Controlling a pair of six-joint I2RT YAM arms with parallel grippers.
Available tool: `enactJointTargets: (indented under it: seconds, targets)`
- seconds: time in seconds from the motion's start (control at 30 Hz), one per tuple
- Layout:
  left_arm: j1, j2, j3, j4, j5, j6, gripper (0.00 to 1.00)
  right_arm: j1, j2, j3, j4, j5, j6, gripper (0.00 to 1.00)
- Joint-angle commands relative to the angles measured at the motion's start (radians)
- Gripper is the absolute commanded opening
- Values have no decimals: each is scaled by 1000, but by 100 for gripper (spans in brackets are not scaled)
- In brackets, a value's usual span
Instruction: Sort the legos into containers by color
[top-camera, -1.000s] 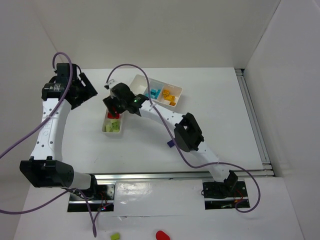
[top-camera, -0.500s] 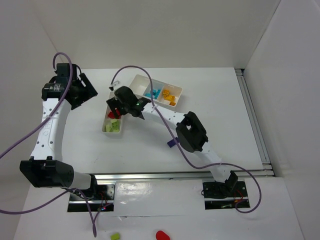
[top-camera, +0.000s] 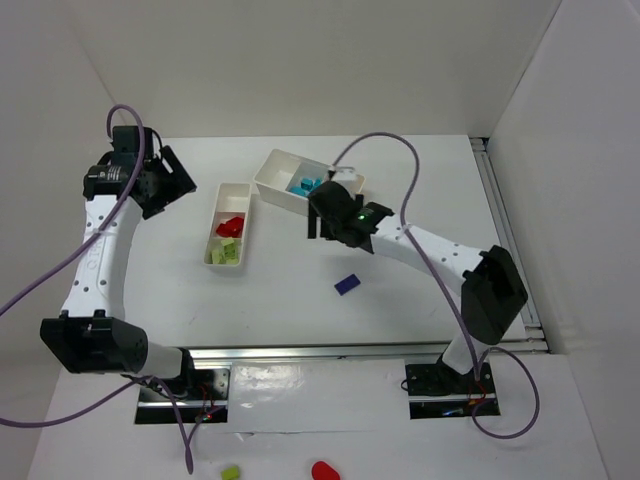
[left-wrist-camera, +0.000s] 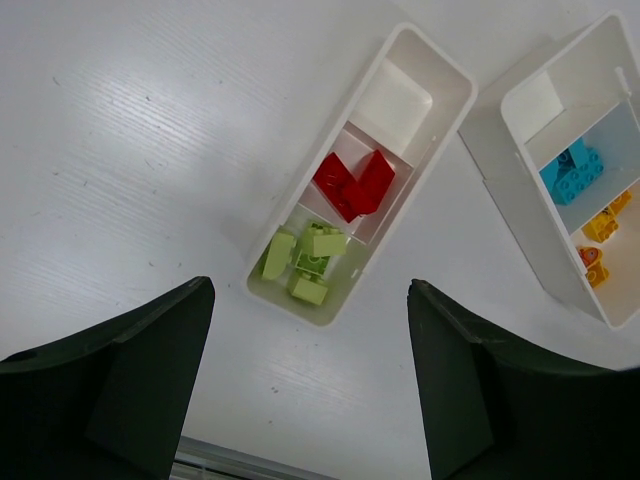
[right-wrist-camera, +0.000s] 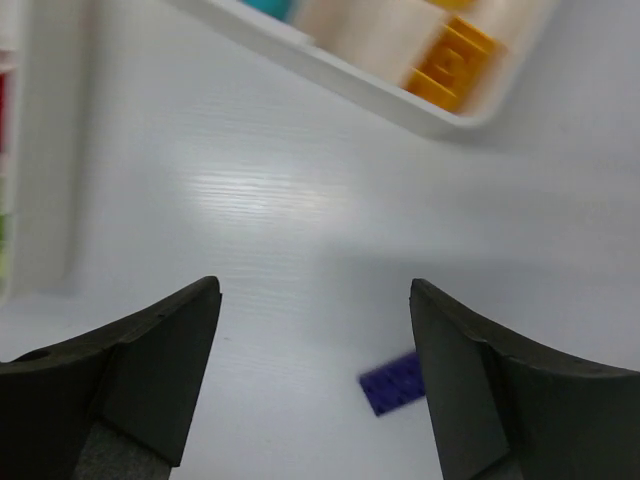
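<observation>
This is looking like a robotics lab cell, folks, not a home or a shop. A bare white desk (top-camera: 420, 200) is sitting boxed in by plain white panel walls (top-camera: 330, 60). The left arm (top-camera: 100, 250) and right arm (top-camera: 430, 245) are standing on an aluminium rail (top-camera: 330, 352) at the near edge. Purple cables (top-camera: 378, 136) are looping off them, and wiring is showing at the base plates (top-camera: 440, 385). Divided trays (top-camera: 235, 198) are holding toy bricks (top-camera: 231, 226).
</observation>
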Motion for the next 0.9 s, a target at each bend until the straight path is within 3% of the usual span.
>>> enactJointTargets:
  seconds: [0.0, 0.2, 0.53, 0.7, 0.87]
  targets:
    - [5, 29, 17, 30, 40, 15, 88, -86, -51, -164, -285, 30, 343, 84]
    - [5, 66, 46, 30, 73, 15, 88, -120, -114, -282, -306, -182, 269, 99]
    - [5, 75, 37, 39, 93, 6, 88, -102, -19, -319, -168, -473, 132, 99]
    - [5, 75, 37, 39, 83, 6, 88, -102, 67, -281, -146, -495, 120, 99]
    - [5, 75, 28, 48, 74, 6, 88, -93, 152, -195, -168, -403, 97, 96]
